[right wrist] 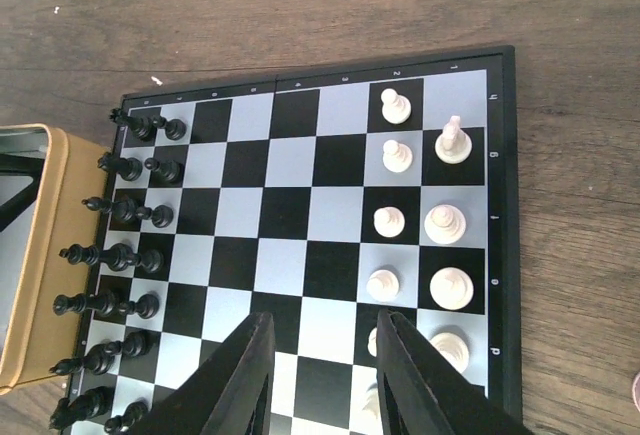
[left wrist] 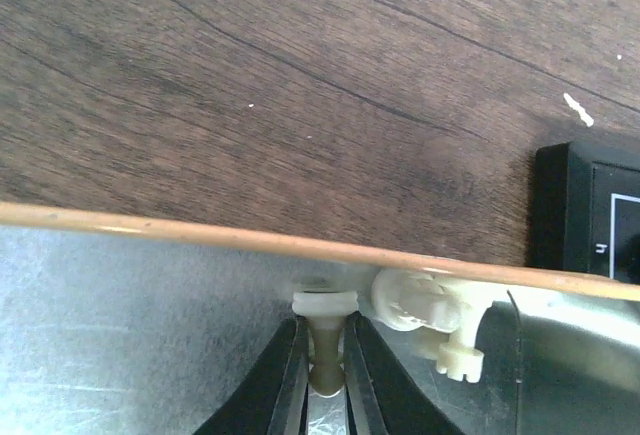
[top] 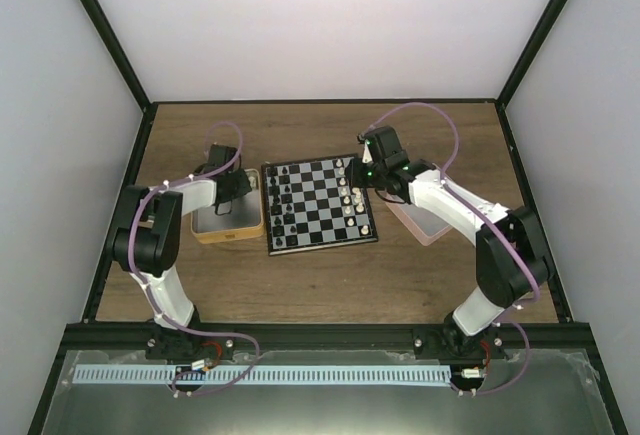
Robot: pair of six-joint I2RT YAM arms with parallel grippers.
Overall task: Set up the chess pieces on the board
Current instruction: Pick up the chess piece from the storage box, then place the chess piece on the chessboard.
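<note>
Black-jointed white arms (top: 172,290) — lilac cables (top: 425,105) — black left gripper (left wrist: 325,333) and right gripper (right wrist: 326,321)

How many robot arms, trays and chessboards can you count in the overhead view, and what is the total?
Robot arms: 2 (left arm, right arm)
Trays: 2 (tan tray, pink tray)
Chessboard: 1
Total: 5

My R gripper (right wrist: 325,323) hangs w/ jaws spread above the board (right wrist: 290,163), black pieces (right wrist: 120,255) in 2 files on its left by the tan tray (right wrist: 45,255), cream pieces (right wrist: 445,223) in 2 files at right, wood table (right wrist: 300,15) all round.
</note>
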